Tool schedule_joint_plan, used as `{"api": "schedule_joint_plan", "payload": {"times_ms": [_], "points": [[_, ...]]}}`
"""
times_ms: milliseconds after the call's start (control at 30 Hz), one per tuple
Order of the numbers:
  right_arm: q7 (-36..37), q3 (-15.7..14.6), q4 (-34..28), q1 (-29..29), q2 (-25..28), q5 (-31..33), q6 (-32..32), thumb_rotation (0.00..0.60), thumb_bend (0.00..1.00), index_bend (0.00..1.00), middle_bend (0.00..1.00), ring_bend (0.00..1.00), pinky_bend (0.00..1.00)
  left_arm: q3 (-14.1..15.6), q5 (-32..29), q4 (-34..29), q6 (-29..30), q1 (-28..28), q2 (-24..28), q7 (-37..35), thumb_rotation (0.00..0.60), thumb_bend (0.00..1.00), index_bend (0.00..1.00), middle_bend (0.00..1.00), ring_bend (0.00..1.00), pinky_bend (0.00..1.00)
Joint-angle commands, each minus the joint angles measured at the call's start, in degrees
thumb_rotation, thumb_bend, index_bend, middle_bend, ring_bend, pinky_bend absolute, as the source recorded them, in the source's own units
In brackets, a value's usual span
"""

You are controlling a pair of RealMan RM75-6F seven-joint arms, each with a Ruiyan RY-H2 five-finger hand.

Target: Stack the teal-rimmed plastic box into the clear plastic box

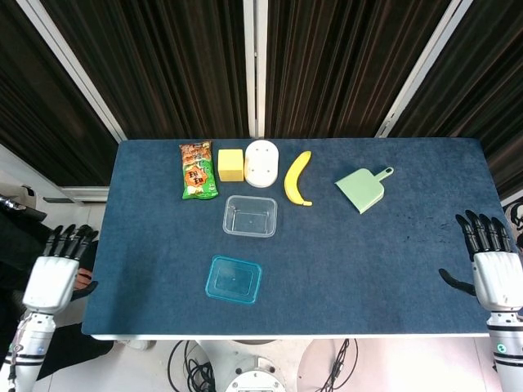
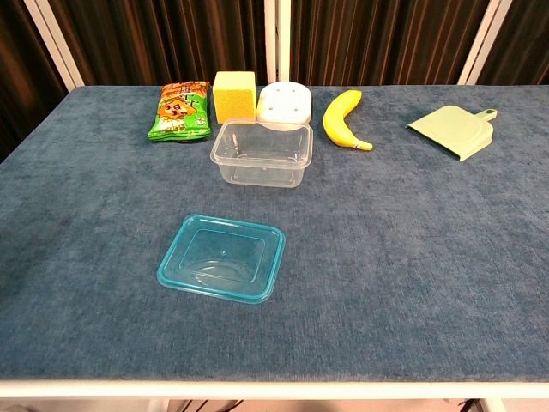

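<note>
The teal-rimmed plastic box (image 1: 234,279) (image 2: 221,257) lies flat near the front of the blue table, left of centre. Just behind it stands the clear plastic box (image 1: 250,216) (image 2: 262,154), with nothing inside. My left hand (image 1: 54,275) hangs open beyond the table's left edge, fingers apart, holding nothing. Over the table's right edge my right hand (image 1: 493,269) is open too, fingers stretched out. Both hands are far from the boxes and appear only in the head view.
Along the back stand a green snack bag (image 1: 196,170), a yellow block (image 1: 231,164), a white round object (image 1: 261,162), a banana (image 1: 297,177) and a green dustpan (image 1: 363,189). The table (image 1: 392,253) is covered in blue cloth.
</note>
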Motion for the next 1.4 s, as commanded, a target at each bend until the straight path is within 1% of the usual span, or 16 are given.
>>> {"api": "schedule_joint_plan", "payload": {"times_ms": [33, 167, 233, 300, 367, 467, 600, 633, 700, 733, 833, 933, 1033, 1167, 1400], "points": [[0.2, 0.1, 0.1, 0.2, 0.2, -0.1, -0.1, 0.600, 0.05, 0.00, 0.04, 0.00, 0.00, -0.6, 1.2, -4.8, -8.7, -6.2, 0.9, -0.3, 0.600, 0.10, 0.13, 0.09, 0.01, 0.06], [0.5, 0.2, 0.5, 0.3, 0.4, 0.1, -0.4, 0.600, 0.05, 0.00, 0.04, 0.00, 0.00, -1.2, 0.1, -7.0, -17.4, -11.9, -0.4, 2.9, 0.600, 0.10, 0.10, 0.09, 0.01, 0.07], [0.8, 0.1, 0.7, 0.4, 0.4, 0.2, -0.6, 0.600, 0.05, 0.00, 0.04, 0.00, 0.00, -1.5, -1.5, -7.6, -22.0, -14.7, -1.9, 5.5, 0.600, 0.10, 0.09, 0.09, 0.01, 0.07], [1.0, 0.1, 1.0, 0.5, 0.3, 0.3, -0.8, 0.600, 0.05, 0.00, 0.04, 0.00, 0.00, -1.9, -3.5, -7.6, -25.4, -16.9, -3.7, 8.2, 0.600, 0.10, 0.09, 0.09, 0.01, 0.07], [1.1, 0.0, 1.2, 0.6, 0.2, 0.5, -1.1, 0.600, 0.05, 0.00, 0.04, 0.00, 0.00, -2.5, -6.3, -6.8, -28.7, -19.4, -6.3, 12.9, 0.600, 0.10, 0.08, 0.09, 0.01, 0.07], [1.2, 0.0, 1.4, 0.7, 0.1, 0.7, -1.4, 0.600, 0.05, 0.00, 0.04, 0.00, 0.00, -3.4, -12.4, -6.5, -33.2, -23.1, -9.7, 19.6, 0.600, 0.10, 0.05, 0.07, 0.01, 0.07], [1.2, -0.1, 1.4, 0.5, 0.0, 0.6, -1.0, 0.600, 0.05, 0.00, 0.04, 0.00, 0.00, -4.0, -21.2, -6.1, -36.4, -27.5, -13.6, 26.8, 0.600, 0.10, 0.04, 0.06, 0.01, 0.07], [1.2, -0.2, 1.4, 0.4, -0.1, 0.6, -0.8, 0.600, 0.05, 0.00, 0.04, 0.00, 0.00, -4.0, -24.2, -6.1, -36.9, -28.8, -14.7, 28.9, 0.600, 0.10, 0.04, 0.06, 0.01, 0.08], [1.2, -0.3, 1.5, 0.3, -0.3, 0.7, -0.7, 0.600, 0.05, 0.00, 0.04, 0.00, 0.00, -3.6, -29.4, -6.1, -37.1, -30.9, -16.2, 32.3, 0.600, 0.10, 0.04, 0.06, 0.01, 0.08], [1.3, -0.4, 1.6, 0.2, -0.4, 0.7, -0.7, 0.600, 0.05, 0.00, 0.04, 0.00, 0.00, -3.3, -33.3, -6.3, -36.7, -32.3, -17.1, 34.7, 0.600, 0.10, 0.03, 0.06, 0.01, 0.09], [1.5, -0.6, 1.9, -0.1, -0.8, 0.8, -0.6, 0.600, 0.05, 0.00, 0.04, 0.00, 0.00, -2.6, -42.9, -7.6, -34.4, -36.0, -19.0, 39.7, 0.600, 0.10, 0.02, 0.05, 0.01, 0.09], [1.9, -0.6, 2.3, -0.2, -1.1, 1.1, -0.6, 0.600, 0.05, 0.00, 0.04, 0.00, 0.00, -2.1, -50.2, -8.4, -30.9, -39.3, -20.8, 43.4, 0.600, 0.10, 0.01, 0.04, 0.01, 0.10], [2.1, -0.7, 2.5, -0.3, -1.2, 1.0, -0.4, 0.600, 0.05, 0.00, 0.04, 0.00, 0.00, -1.5, -55.8, -9.9, -27.4, -41.9, -21.9, 46.1, 0.600, 0.10, 0.01, 0.03, 0.01, 0.10], [2.5, -0.8, 3.0, -0.4, -1.5, 1.2, -0.6, 0.600, 0.05, 0.00, 0.04, 0.00, 0.00, -1.1, -59.8, -11.5, -24.0, -44.6, -23.2, 47.9, 0.600, 0.10, 0.01, 0.03, 0.01, 0.11], [2.7, -1.0, 3.4, -0.4, -1.8, 1.2, -0.9, 0.600, 0.05, 0.00, 0.03, 0.00, 0.00, -0.8, -65.1, -11.2, -18.5, -48.6, -26.6, 51.0, 0.600, 0.10, 0.01, 0.03, 0.01, 0.12]]}}
